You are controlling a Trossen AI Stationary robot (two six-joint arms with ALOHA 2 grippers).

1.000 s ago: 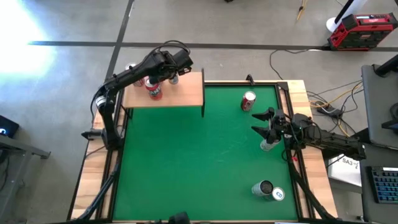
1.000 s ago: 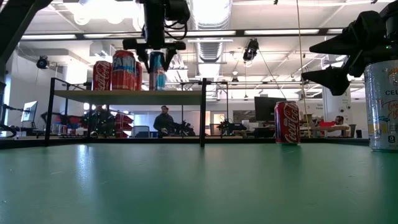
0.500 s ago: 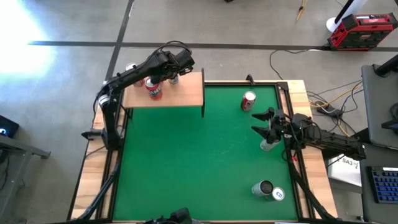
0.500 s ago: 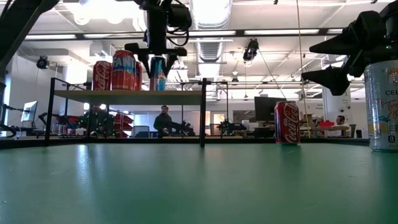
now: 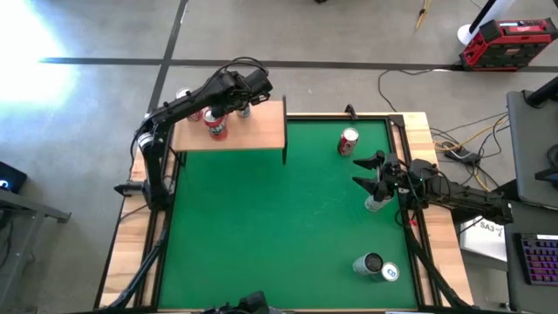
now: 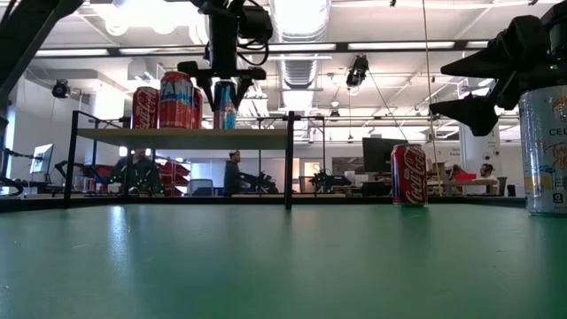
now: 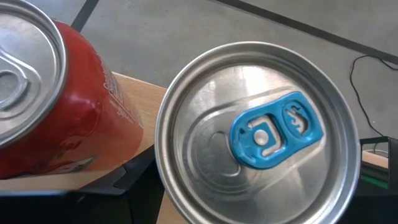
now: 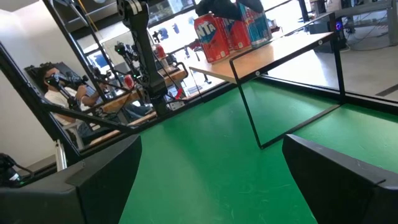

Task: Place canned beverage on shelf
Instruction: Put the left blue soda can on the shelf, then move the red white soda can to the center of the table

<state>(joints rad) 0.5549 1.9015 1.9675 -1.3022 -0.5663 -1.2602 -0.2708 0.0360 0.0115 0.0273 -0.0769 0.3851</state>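
Overhead, ceiling lights (image 6: 301, 46) line above green mat (image 5: 279, 218).

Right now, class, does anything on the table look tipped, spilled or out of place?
Nothing stands out. The cans on the shelf stand upright, as do the red can and silver can on the green mat. No spill shows.

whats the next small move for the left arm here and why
Probably open the left gripper and lift straight up: the blue-tab can between its fingers looks upright on the shelf beside the red cans.
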